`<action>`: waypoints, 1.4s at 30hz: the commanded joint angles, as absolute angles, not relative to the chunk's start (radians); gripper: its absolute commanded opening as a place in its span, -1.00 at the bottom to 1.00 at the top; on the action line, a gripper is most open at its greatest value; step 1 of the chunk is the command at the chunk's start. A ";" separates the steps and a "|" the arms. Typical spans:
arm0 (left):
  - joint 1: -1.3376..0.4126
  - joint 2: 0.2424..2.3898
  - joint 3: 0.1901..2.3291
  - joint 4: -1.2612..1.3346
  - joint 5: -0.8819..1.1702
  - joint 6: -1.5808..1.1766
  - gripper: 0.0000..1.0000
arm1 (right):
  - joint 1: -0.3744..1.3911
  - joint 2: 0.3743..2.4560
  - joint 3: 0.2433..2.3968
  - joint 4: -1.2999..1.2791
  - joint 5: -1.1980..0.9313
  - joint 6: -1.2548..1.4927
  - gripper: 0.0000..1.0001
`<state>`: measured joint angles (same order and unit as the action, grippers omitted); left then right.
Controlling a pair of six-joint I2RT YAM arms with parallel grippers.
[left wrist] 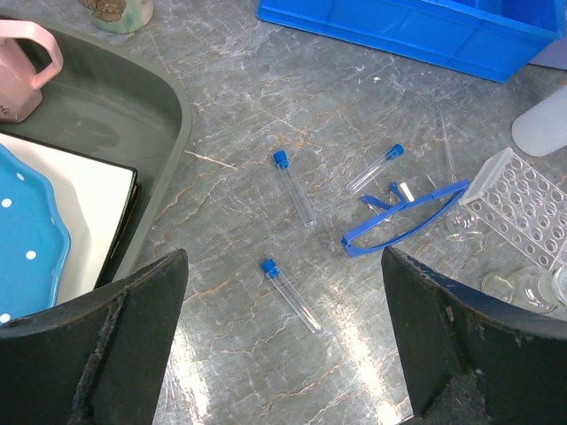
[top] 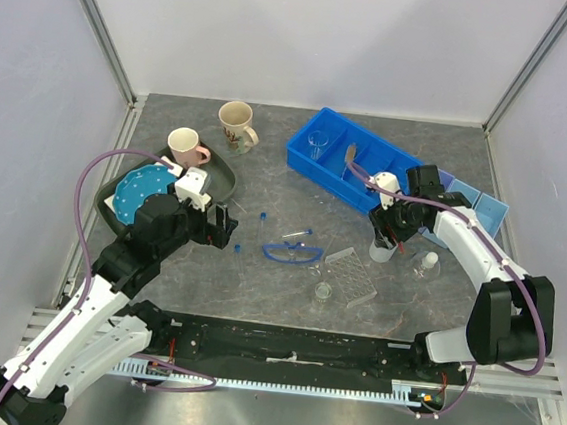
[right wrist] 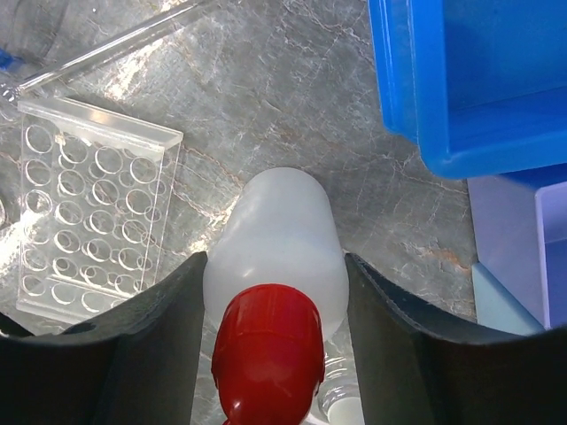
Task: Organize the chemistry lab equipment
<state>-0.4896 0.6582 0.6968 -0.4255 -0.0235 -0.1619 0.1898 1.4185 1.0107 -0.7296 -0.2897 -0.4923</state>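
Note:
My right gripper (top: 387, 228) is shut on the white squeeze bottle (right wrist: 275, 221) with the red nozzle (right wrist: 266, 345), which stands upright on the table (top: 382, 248). My left gripper (top: 224, 229) is open and empty, hovering over a blue-capped tube (left wrist: 292, 297). Two more tubes (left wrist: 292, 188) (left wrist: 375, 168) lie beyond it. The blue-framed goggles (top: 293, 253) lie mid-table. The clear tube rack (top: 351, 274) lies flat beside them. A small beaker (top: 323, 293) and a flask (top: 425, 264) stand nearby. Another beaker (top: 317, 143) sits in the blue bin.
The blue bin (top: 368, 170) and a light blue tray (top: 487, 207) stand at the back right. A grey tray (top: 229, 174) at the left holds the blue dotted plate (top: 137, 193) and pink mug (top: 185, 146). A beige mug (top: 236, 123) stands behind it.

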 commanded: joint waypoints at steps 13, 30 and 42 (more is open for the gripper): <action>-0.491 0.644 0.698 -0.416 -0.060 -0.123 0.91 | 0.192 1.500 1.457 -0.836 -0.333 -0.517 -0.38; -0.489 0.669 0.693 -0.416 -0.083 -0.114 0.90 | 0.164 2.063 2.008 -0.798 -0.210 -0.463 -0.33; -0.488 0.677 0.695 -0.417 -0.075 -0.112 0.90 | 0.140 2.187 2.094 -0.802 -0.259 -0.451 0.43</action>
